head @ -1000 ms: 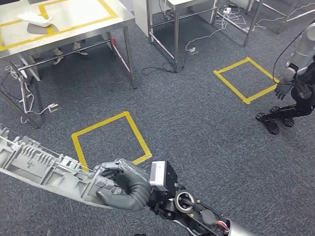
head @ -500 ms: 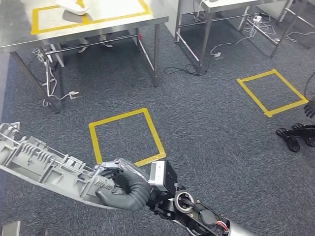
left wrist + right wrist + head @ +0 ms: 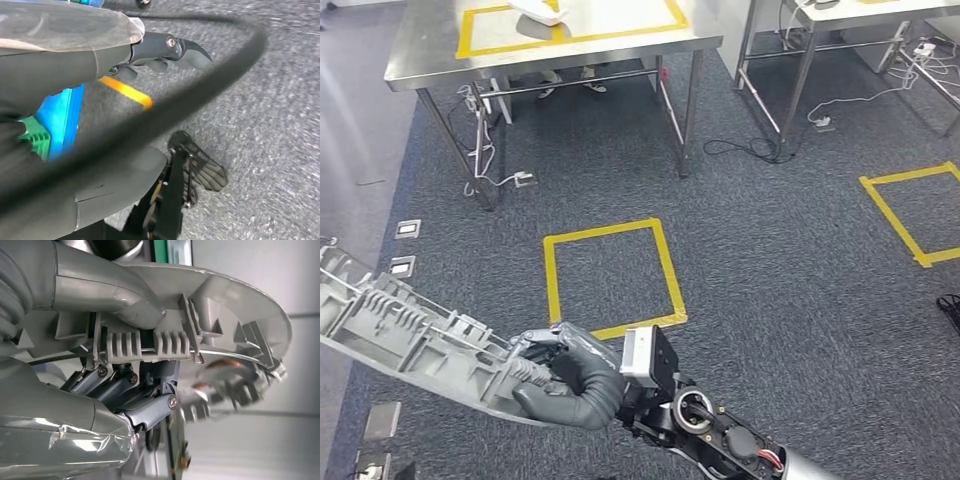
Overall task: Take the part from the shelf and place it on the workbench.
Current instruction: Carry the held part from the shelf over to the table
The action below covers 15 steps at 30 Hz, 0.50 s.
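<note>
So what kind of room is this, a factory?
Probably a robot test lab or workshop: steel workbenches with yellow tape outlines, yellow taped squares on grey carpet, loose cables, and the right hand carrying a grey plastic part.

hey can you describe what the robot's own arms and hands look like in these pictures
The right hand has a dark grey ribbed cover, a thick grey thumb and darker jointed fingers with small screws. Behind it sits a white and black boxy wrist module, then black exposed joints with a round ring and thin red wires, leading to a silver arm. The left hand shows dark fingers; clear film wraps part of both hands' covers.
</note>
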Each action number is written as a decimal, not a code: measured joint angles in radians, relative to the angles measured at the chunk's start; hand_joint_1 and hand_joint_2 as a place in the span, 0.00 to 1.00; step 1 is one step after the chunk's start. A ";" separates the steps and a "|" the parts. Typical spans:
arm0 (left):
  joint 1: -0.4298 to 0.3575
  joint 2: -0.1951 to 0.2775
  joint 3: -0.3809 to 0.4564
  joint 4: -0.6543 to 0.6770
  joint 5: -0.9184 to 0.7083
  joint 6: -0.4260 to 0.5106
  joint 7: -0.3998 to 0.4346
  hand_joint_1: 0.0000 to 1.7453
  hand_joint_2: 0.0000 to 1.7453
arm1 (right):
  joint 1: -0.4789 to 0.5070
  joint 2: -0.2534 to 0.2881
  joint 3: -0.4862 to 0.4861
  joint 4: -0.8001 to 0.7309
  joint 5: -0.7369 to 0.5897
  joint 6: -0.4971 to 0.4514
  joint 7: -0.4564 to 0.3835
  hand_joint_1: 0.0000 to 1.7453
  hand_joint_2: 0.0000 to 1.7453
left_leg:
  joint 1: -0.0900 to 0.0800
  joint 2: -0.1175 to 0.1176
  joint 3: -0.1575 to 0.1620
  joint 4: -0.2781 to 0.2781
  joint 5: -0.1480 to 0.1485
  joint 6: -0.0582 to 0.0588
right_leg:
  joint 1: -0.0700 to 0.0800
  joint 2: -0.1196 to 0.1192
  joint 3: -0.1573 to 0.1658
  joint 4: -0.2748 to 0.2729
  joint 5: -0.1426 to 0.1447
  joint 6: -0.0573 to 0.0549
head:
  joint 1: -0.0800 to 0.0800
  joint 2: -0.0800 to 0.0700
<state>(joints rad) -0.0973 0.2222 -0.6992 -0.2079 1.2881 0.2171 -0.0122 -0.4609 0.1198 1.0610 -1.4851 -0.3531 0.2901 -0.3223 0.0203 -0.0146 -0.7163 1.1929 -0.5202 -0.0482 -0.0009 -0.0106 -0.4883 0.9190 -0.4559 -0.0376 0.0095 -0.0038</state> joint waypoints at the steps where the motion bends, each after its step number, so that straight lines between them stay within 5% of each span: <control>1: 0.000 0.000 0.000 0.000 0.000 0.000 0.000 0.00 1.00 | 0.001 0.000 0.000 0.000 0.000 0.000 0.000 0.98 1.00 | 0.003 0.003 -0.020 0.041 -0.009 -0.005 | 0.000 -0.013 -0.001 0.001 -0.001 0.000 | -0.006 0.000; 3: 0.002 0.000 0.000 0.000 0.000 0.000 0.000 0.00 1.00 | 0.001 0.000 0.000 0.000 0.000 0.000 0.001 0.98 1.00 | 0.010 0.012 0.004 -0.001 0.027 -0.012 | 0.000 -0.037 -0.002 0.003 -0.004 0.003 | -0.015 0.000; 5: 0.001 0.001 0.000 0.000 0.000 0.000 0.000 0.00 1.00 | 0.000 0.000 0.000 0.000 0.000 0.000 0.002 0.98 1.00 | 0.012 0.040 0.087 -0.148 0.086 -0.015 | 0.001 -0.057 -0.002 0.011 -0.011 0.013 | -0.024 0.000; 7: -0.001 0.001 0.000 0.000 0.000 0.000 0.000 0.00 1.00 | -0.001 0.000 0.000 0.000 0.000 0.001 0.003 0.98 1.00 | 0.009 0.057 0.134 -0.235 0.108 -0.004 | 0.006 -0.071 -0.003 0.019 -0.021 0.025 | -0.029 0.000; 9: 0.002 0.001 0.000 0.000 0.001 0.000 0.000 0.00 1.00 | -0.002 0.000 0.000 0.000 0.000 0.001 0.003 0.98 1.00 | 0.005 0.045 0.133 -0.240 0.106 0.014 | 0.009 -0.084 0.001 0.021 -0.026 0.034 | -0.024 0.000; 12: 0.004 0.001 0.000 0.000 0.001 0.000 0.000 0.00 1.00 | -0.002 0.000 0.000 0.000 0.000 0.001 0.003 0.98 1.00 | 0.008 0.023 0.134 -0.242 0.107 0.035 | 0.001 -0.049 -0.016 0.071 -0.067 0.047 | -0.013 0.000; 15: 0.003 0.002 0.000 0.000 0.000 0.000 0.000 0.00 1.00 | 0.001 0.000 0.000 0.000 -0.004 0.003 0.004 0.98 1.00 | 0.004 0.003 0.134 -0.242 0.108 0.047 | -0.002 0.002 -0.107 0.279 -0.169 0.050 | 0.005 0.000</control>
<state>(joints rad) -0.0947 0.2237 -0.6989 -0.2079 1.2883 0.2174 -0.0118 -0.4601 0.1200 1.0609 -1.4851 -0.3573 0.2928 -0.3187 0.0244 -0.0117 -0.5823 0.9507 -0.4126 -0.0014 -0.0026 -0.0088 -0.5950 1.1984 -0.6245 0.0124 0.0145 -0.0038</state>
